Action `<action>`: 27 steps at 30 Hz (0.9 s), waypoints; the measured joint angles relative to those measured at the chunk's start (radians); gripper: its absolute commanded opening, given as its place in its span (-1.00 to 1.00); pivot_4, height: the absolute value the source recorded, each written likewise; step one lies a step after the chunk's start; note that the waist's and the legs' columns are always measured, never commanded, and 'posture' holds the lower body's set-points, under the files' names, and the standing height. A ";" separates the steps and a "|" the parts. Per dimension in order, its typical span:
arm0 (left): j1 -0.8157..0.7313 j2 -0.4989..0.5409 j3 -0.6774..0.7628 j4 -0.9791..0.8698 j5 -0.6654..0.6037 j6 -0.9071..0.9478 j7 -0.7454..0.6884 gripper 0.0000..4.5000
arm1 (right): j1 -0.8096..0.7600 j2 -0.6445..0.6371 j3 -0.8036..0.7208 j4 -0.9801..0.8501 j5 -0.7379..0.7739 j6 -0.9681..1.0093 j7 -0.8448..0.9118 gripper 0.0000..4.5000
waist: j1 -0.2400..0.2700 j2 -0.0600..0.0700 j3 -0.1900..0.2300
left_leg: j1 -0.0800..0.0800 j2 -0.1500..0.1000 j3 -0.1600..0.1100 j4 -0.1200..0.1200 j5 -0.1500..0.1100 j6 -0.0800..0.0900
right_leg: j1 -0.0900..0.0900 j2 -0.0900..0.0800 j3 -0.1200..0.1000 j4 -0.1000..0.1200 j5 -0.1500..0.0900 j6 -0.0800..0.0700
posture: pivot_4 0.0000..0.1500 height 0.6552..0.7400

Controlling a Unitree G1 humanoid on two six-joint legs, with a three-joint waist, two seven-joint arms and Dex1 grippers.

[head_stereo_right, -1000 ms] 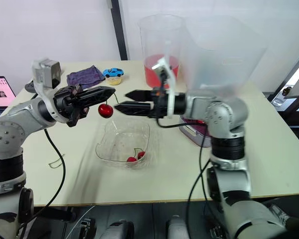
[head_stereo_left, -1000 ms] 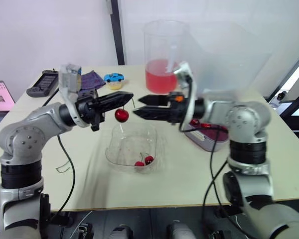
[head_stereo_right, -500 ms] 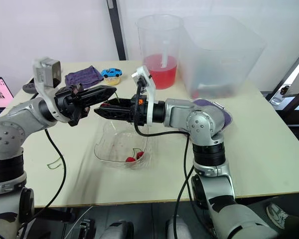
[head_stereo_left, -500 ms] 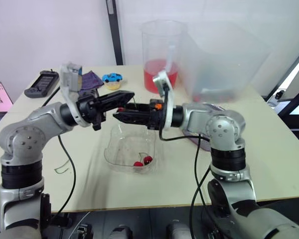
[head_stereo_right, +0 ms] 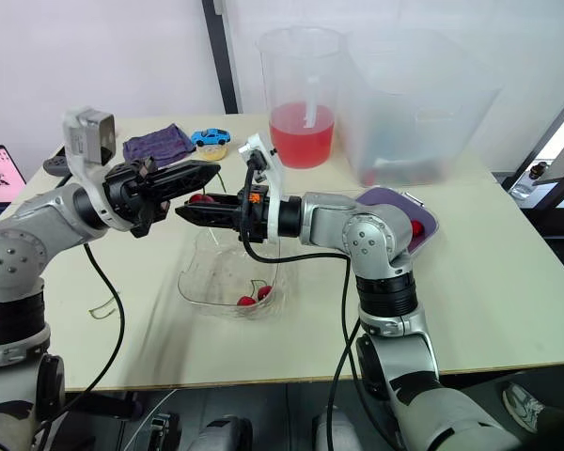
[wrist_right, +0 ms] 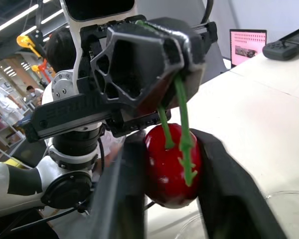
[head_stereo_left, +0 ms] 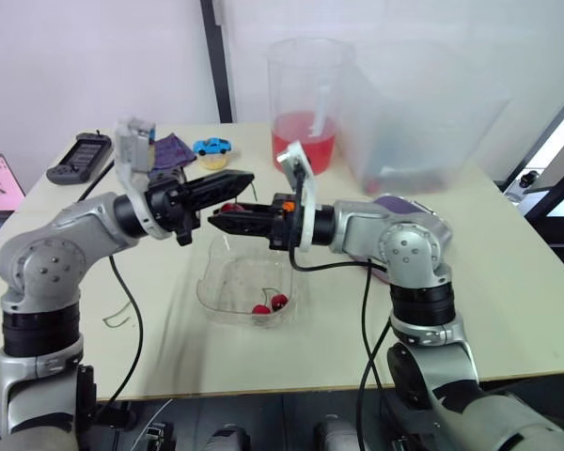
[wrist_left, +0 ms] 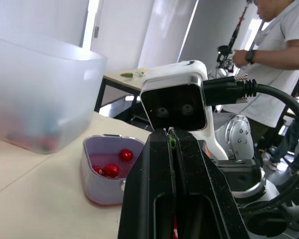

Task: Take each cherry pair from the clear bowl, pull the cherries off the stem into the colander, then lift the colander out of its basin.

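Left gripper: your left gripper is pinched tight on a thin green stem, with no gap between its black fingers in its wrist view.
Right gripper: your right gripper points at the left one, tip to tip. Its fingers are narrowed onto a glossy red cherry, one on each side and touching it.
Cherry position: it hangs from the stem directly under the left fingertips, held in the air above the bowl.
Bowl: the clear plastic bowl sits on the table below both grippers. One cherry pair lies at its bottom.
Colander: you'll see the purple colander on the table beyond your right elbow, with loose red cherries inside. You cannot tell colander from basin here.
Background: a clear jug of red liquid stands beside a translucent plastic tub. A blue toy car sits near a purple cloth.
Bystander: a person in a white shirt stands past the table.
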 measured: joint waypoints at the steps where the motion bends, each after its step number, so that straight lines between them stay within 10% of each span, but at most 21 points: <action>1: 0.000 0.000 0.000 0.000 0.000 0.000 0.000 -1.00 | 0.000 -0.002 0.000 0.000 0.001 0.000 0.000 -0.51 | 0.000 0.000 0.000 | 0.000 0.000 0.000 0.000 0.000 0.000 | 0.000 0.000 0.000 0.000 0.000 0.000 | 1.00 0.85; 20: -0.013 -0.017 -0.017 0.016 0.025 -0.026 -0.012 -1.00 | 0.104 -0.116 0.142 0.018 -0.037 -0.021 0.046 -0.51 | 0.001 0.000 0.000 | 0.000 0.000 0.000 0.000 0.000 0.000 | 0.000 0.000 0.000 0.000 0.000 0.000 | 1.00 0.85; 27: 0.024 0.017 0.009 0.015 0.030 -0.034 -0.017 -1.00 | 0.033 -0.613 0.138 0.102 -0.228 -0.189 0.209 -0.51 | 0.020 0.000 0.000 | 0.000 -0.001 0.001 0.000 -0.004 0.008 | 0.001 -0.001 0.000 -0.002 0.000 0.000 | 1.00 0.85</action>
